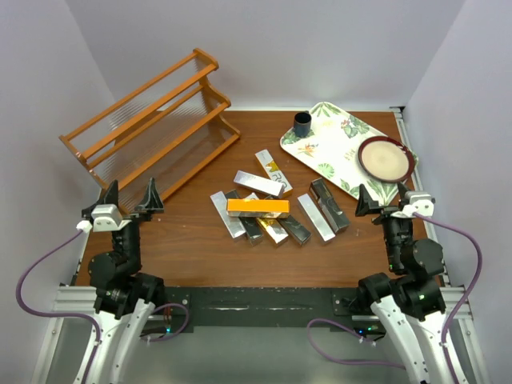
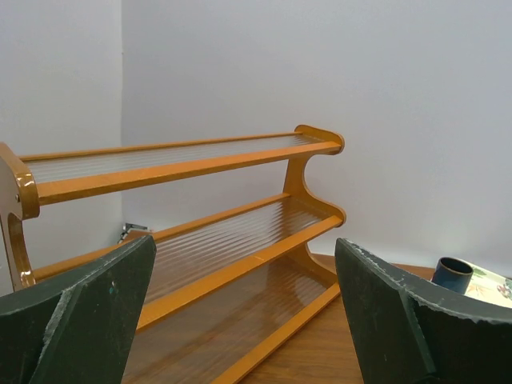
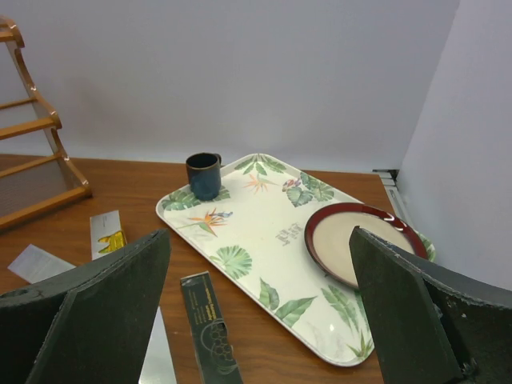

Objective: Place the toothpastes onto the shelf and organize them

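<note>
Nothing yet shelved: toothpastes [image 1: 258, 208] lay heaped mid-table, the shelf [image 1: 152, 120] at ten o'clock stood bare, left gripper [image 1: 132, 192] and right gripper [image 1: 382, 198] gaped empty

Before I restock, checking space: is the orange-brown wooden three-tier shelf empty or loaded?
Empty: all three slatted tiers of the shelf show bare.

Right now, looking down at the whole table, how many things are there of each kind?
Toothpaste cartons: 9, in an overlapping pile
Wooden shelf: 1
Floral tray: 1
Dark cup: 1
Plate: 1
Total: 13
</note>
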